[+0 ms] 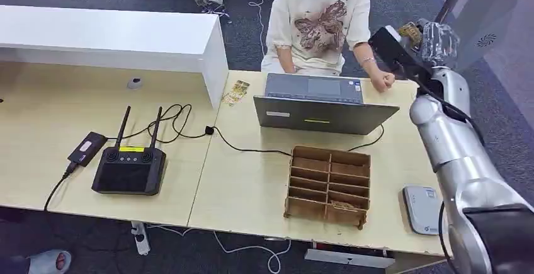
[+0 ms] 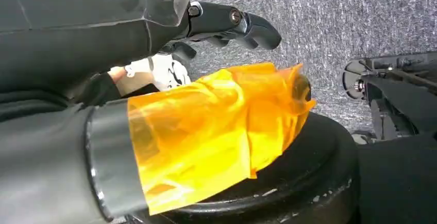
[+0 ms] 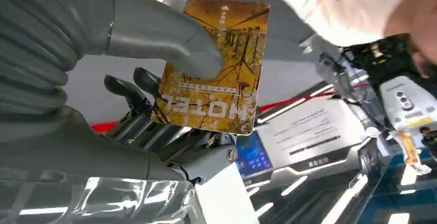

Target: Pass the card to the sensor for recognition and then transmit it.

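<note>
A golden-brown card (image 3: 216, 69) printed "HOTEL" is pinched between the thumb and fingers of my right hand (image 3: 129, 95). In the head view that right hand (image 1: 436, 39) is raised high at the far right, past the table's back edge, with the card (image 1: 410, 31) sticking out towards a seated person (image 1: 321, 16). A white flat sensor (image 1: 423, 210) lies on the table near its front right corner, well below the hand. My left hand (image 2: 170, 105) hangs over grey carpet; orange film wraps its thumb, its dark fingers (image 2: 232, 23) are spread, and it holds nothing.
An open laptop (image 1: 321, 107) faces the person, whose fist (image 1: 382, 80) rests beside it. A wooden compartment box (image 1: 327, 186) stands front centre. Left of it are a black two-antenna device (image 1: 129, 167), cables, a second card (image 1: 235, 92) and a white counter (image 1: 113, 34).
</note>
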Controlling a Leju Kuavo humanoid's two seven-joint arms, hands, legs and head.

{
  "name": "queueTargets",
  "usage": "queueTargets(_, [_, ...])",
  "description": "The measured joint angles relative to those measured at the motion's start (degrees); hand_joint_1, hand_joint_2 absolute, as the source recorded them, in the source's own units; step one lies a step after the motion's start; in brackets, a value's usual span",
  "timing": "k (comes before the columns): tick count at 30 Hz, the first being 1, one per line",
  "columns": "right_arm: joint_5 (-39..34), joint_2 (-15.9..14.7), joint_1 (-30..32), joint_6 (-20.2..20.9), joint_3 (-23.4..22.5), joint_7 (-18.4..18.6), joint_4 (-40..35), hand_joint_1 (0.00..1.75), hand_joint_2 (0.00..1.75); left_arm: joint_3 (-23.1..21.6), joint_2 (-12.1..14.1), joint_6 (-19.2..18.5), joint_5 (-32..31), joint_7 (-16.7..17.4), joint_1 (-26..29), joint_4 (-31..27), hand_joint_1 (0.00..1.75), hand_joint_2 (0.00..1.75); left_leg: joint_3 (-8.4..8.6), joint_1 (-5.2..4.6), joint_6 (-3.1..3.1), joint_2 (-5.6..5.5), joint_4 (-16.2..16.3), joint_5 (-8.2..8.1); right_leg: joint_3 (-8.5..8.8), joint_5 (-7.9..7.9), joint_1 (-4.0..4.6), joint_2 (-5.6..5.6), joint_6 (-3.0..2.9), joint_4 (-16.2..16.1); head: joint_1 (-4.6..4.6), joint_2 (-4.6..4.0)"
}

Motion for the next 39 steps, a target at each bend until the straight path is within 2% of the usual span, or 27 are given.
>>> queueTargets(2, [-12.42, 0.28, 1.49, 5.51, -3.15, -4.44, -2.33, 1.75, 1.75, 0.0, 0.02, 0.17, 0.04, -0.2, 0.02, 0.0, 0.0, 0.0, -0.01, 0.0, 0.0, -0.01, 0.0, 0.0, 0.0, 0.0, 0.0, -0.01, 0.0, 0.0, 0.02, 0.0])
queueTargets(3, [-17.08, 0.46, 2.48, 7.21, -4.94, -5.55, -3.63, 1.75, 1.75, 0.0, 0.02, 0.24, 0.04, -0.31, 0.03, 0.0, 0.0, 0.0, -0.02, 0.0, 0.0, -0.02, 0.0, 0.0, 0.0, 0.0, 0.0, -0.03, 0.0, 0.0, -0.02, 0.0])
queueTargets(6, [-21.87, 0.79, 4.19, 9.27, -8.48, -6.35, -6.16, 1.75, 1.75, 0.0, 0.04, 0.35, 0.09, -0.33, 0.07, 0.0, 0.0, 0.0, -0.03, 0.0, 0.0, -0.03, 0.0, 0.0, 0.0, 0.0, 0.0, -0.04, 0.0, 0.0, 0.0, 0.0])
queueTargets(10, [-32.54, 0.83, 6.15, 14.8, -12.28, -8.06, -9.14, 1.75, 1.75, 0.0, 0.09, 0.72, 0.09, -0.33, 0.08, 0.0, 0.0, 0.0, -0.02, 0.0, 0.0, -0.02, 0.0, 0.0, -0.02, 0.0, 0.0, -0.03, 0.0, -0.01, 0.0, 0.0])
queueTargets(14, [-43.55, 0.13, 8.49, 20.16, -14.55, -8.56, -12.45, 1.75, 1.75, 0.0, 0.15, 1.29, 0.09, -0.44, 0.12, 0.0, 0.0, 0.0, -0.02, 0.0, 0.0, -0.02, 0.0, 0.0, -0.03, 0.0, 0.0, -0.03, 0.0, -0.01, 0.0, 0.0])
queueTargets(18, [-52.8, -1.44, 10.86, 23.78, -16.02, -8.56, -15.3, 1.75, 1.75, 0.0, 0.31, 1.68, 0.09, -0.59, 0.19, 0.0, 0.0, 0.0, -0.03, 0.0, 0.0, -0.02, 0.0, 0.0, -0.03, 0.0, 0.0, -0.03, 0.0, -0.01, 0.02, 0.0])
queueTargets(26, [-55.74, -3.67, 13.22, 25.04, -17.0, -8.54, -18.27, 1.75, 1.75, 0.0, 0.55, 1.68, 0.09, -0.61, 0.24, 0.0, 0.0, 0.0, -0.02, -0.01, 0.0, 0.01, 0.0, -0.01, -0.05, 0.0, -0.01, 0.03, 0.0, -0.02, 0.0, 0.0])
queueTargets(34, [-61.76, -5.47, 15.04, 27.01, -17.15, -8.41, -20.46, 1.75, 1.75, 0.0, 0.57, 1.86, 0.15, -1.09, 0.38, 0.0, 0.0, 0.0, -0.03, 0.0, 0.0, 0.01, 0.0, -0.01, -0.05, 0.0, 0.0, 0.04, 0.0, -0.02, 0.0, 0.0])
queueTargets(37, [-65.81, -6.07, 16.26, 28.62, -17.81, -9.08, -21.61, 1.75, 1.75, 0.0, 0.57, 1.86, 0.15, -1.22, 0.4, 0.0, 0.0, 0.0, -0.02, 0.0, 0.0, 0.0, 0.01, -0.01, -0.07, 0.0, -0.01, -0.01, 0.0, -0.04, 0.0, 0.0])
queueTargets(39, [-71.0, -7.12, 18.9, 30.48, -18.88, -9.72, -24.16, 1.75, 1.75, 0.0, 0.57, 1.86, 0.15, -1.55, 0.49, 0.0, 0.0, 0.0, -0.05, 0.0, 0.01, -0.17, 0.01, -0.01, -0.01, -0.03, 0.0, -0.2, 0.03, -0.07, 0.04, 0.0])
